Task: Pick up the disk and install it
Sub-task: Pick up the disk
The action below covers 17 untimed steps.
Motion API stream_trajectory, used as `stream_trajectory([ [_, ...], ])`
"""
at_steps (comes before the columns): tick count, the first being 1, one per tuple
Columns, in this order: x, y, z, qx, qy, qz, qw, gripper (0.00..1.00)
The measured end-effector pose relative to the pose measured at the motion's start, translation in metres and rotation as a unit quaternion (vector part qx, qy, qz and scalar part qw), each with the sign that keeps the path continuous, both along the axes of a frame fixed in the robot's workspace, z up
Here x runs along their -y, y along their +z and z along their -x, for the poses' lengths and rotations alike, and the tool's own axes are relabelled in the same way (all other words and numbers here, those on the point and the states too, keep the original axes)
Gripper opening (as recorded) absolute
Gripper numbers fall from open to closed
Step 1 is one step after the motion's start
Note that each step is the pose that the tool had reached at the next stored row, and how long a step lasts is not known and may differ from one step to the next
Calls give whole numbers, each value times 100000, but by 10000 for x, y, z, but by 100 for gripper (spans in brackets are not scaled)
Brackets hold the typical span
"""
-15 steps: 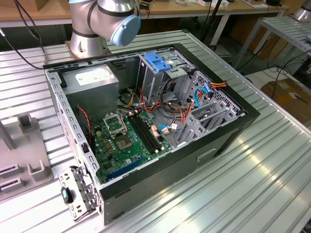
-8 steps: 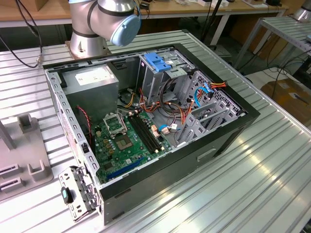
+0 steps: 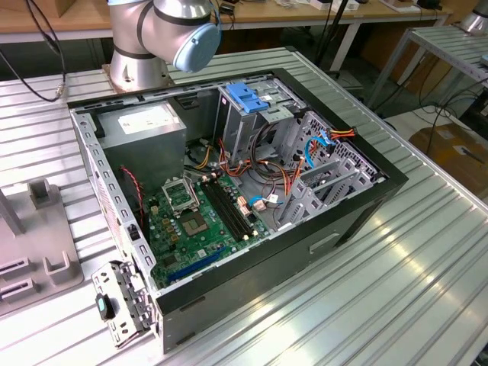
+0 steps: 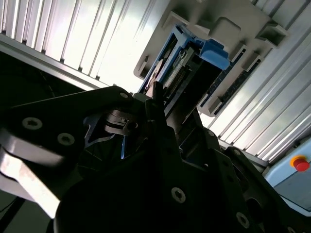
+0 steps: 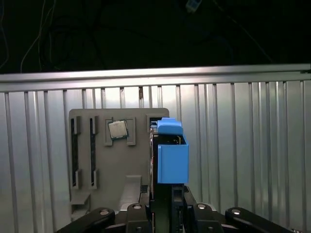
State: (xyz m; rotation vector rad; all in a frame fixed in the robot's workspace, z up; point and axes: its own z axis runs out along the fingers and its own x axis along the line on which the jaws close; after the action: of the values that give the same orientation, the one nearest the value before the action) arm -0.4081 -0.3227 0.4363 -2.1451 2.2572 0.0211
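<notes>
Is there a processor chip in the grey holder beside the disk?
Yes, the first wrist view shows a square processor chip in a pocket of the grey holder, beside the disk.

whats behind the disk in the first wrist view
A grey holder plate on the ribbed metal table; the disk itself covers part of the plate.
</notes>
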Motion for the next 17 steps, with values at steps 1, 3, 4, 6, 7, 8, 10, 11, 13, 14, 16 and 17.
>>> stream_trajectory([
  [1, 0, 62, 0, 2, 2, -2, 100000, 35],
  [3, 0, 132, 0, -1, 0, 0, 100000, 35],
  [4, 0, 176, 0, -4, 2, 1, 100000, 35],
  [6, 0, 250, 0, 6, 3, -2, 100000, 35],
  [7, 0, 280, 0, 1, 0, -1, 100000, 35],
  [8, 0, 337, 0, 8, 1, -3, 100000, 35],
  [10, 0, 443, 0, -1, 1, -1, 100000, 35],
  [11, 0, 468, 0, 2, 2, -2, 100000, 35],
  [13, 0, 495, 0, -1, 2, 0, 100000, 35],
  [14, 0, 496, 0, -1, 1, -2, 100000, 35],
  [16, 0, 498, 0, 2, 3, -2, 100000, 35],
  [17, 0, 500, 0, 4, 4, -3, 100000, 35],
])
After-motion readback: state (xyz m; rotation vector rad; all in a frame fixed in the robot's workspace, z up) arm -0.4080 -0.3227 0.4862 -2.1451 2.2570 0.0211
